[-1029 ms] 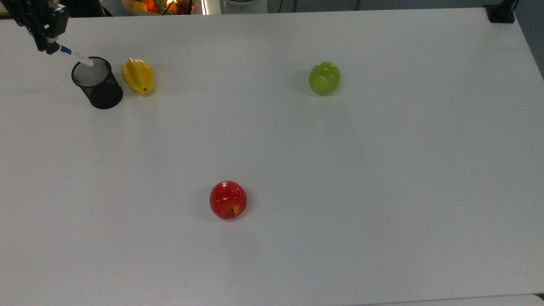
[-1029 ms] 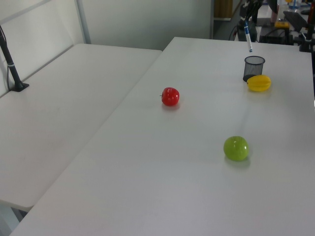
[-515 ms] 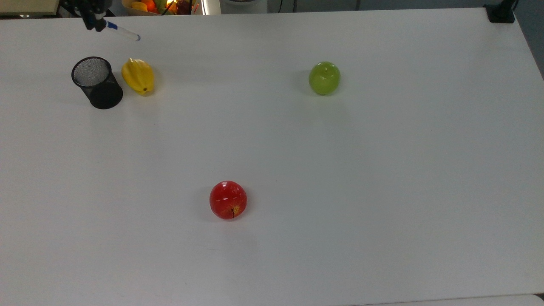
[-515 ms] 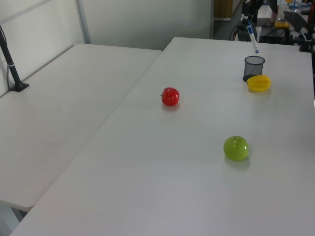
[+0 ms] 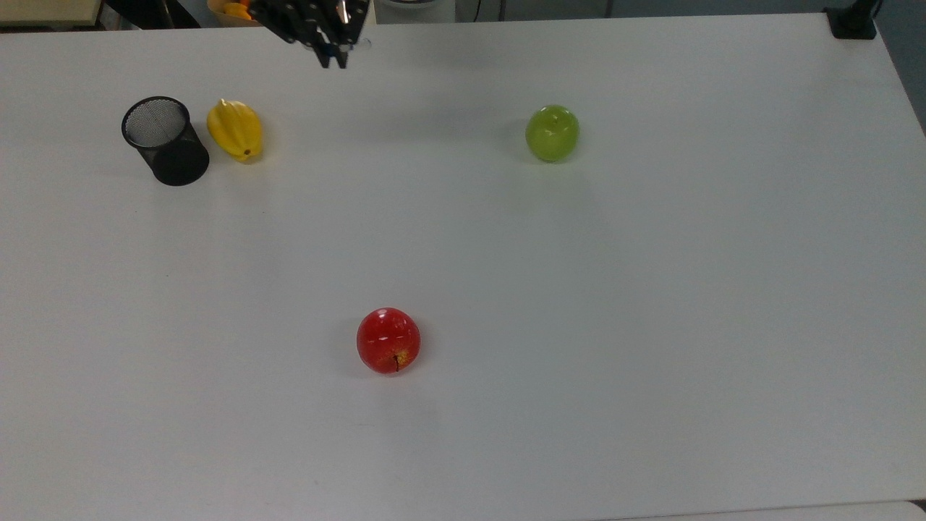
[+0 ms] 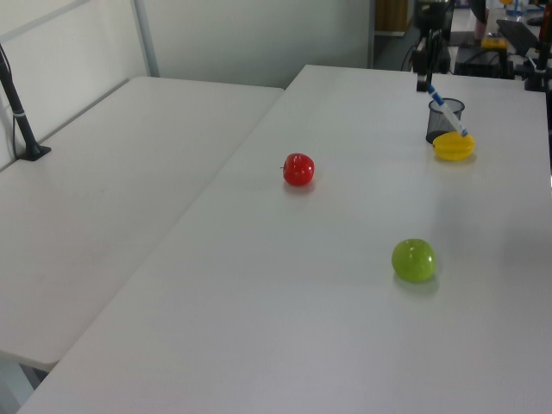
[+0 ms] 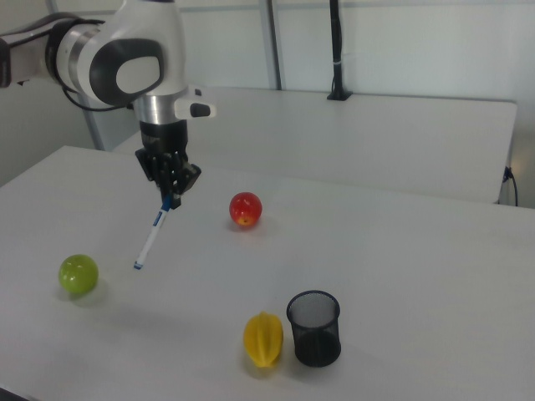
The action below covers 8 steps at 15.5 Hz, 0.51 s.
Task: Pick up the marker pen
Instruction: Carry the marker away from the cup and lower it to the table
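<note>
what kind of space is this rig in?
Probably a robotics lab or office workspace: plain white tables, a fixed Franka arm whose gripper holds a marker pen, and staged props like a mesh cup and red apple.

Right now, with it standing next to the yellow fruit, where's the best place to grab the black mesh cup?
Probably the rim of the mesh cup, from straight above: it stands upright and open, so one finger can go inside, one outside. Pinch at the top view's left, away from the yellow fruit close beside it.
</note>
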{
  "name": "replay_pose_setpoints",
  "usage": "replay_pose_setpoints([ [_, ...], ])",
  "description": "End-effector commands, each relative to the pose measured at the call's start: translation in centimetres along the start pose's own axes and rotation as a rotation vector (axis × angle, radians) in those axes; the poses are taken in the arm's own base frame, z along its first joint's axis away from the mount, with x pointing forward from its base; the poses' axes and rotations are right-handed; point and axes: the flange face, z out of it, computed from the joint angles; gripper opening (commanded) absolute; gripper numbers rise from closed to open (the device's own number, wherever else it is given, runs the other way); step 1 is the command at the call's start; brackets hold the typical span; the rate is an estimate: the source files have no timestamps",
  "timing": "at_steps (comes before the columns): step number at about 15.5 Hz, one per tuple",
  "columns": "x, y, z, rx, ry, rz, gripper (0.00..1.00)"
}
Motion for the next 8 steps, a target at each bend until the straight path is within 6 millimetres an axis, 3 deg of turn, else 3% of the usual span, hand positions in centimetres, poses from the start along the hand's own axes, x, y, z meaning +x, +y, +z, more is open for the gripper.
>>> replay_pose_setpoints([
  [1,1.0,-4.2,5.1,-0.021,-0.116,-0.042,0.04],
  [6,2.1,-8.2,12.4,-0.072,-0.232,-0.119,0.04],
  [8,2.4,-8.7,14.2,-0.099,-0.257,-0.134,0.04],
])
